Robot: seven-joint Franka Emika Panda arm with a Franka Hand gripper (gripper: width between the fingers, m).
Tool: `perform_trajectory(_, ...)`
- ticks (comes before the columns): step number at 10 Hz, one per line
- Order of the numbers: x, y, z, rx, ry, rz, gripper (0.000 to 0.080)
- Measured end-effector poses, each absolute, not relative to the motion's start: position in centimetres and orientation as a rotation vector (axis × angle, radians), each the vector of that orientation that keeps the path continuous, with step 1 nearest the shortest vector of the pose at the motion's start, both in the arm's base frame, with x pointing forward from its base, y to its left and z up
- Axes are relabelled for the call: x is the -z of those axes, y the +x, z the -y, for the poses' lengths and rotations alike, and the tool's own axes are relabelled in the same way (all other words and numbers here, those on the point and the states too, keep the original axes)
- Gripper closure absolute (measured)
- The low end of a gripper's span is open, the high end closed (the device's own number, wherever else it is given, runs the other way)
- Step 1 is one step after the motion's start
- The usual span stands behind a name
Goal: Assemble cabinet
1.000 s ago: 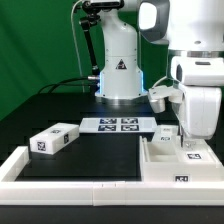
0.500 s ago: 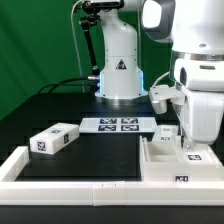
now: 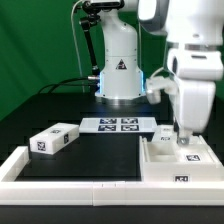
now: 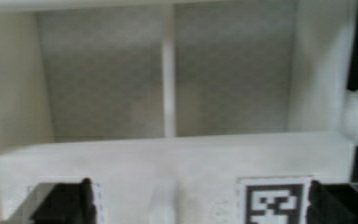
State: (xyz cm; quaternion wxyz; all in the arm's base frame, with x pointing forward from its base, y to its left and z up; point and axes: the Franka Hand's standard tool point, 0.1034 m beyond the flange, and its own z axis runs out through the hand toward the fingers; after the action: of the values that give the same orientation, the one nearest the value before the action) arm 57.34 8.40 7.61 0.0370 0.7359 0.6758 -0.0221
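The white cabinet shell lies open-side up at the exterior view's right, with tags on its walls. My gripper reaches down into it. In the wrist view my dark fingers stand on either side of a white cabinet part bearing a tag. The gap between them is wide, and the gripper is opening. Beyond it I see the shell's grey inside with a white divider. A smaller white box part with tags lies on the table at the exterior view's left.
The marker board lies flat in front of the robot's base. A low white border frame runs along the table's front and left edges. The table is black.
The arm's upper body has shifted only slightly toward the exterior view's left, while the gripper stays down in the shell. The small box part has not moved.
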Motion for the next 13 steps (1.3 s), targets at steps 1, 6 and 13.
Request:
perform_trajectory(1, -8.4, 55.3, -8.2, 0.085, 2.309, -2.017, 0.0055)
perform_trajectory(6, -9.0, 47.3, -10.0, 0.027, 2.419, -1.882, 0.0003)
perform_trajectory(13, -7.2, 46.3, -8.9, 0.025, 2.417, -1.912, 0.0002)
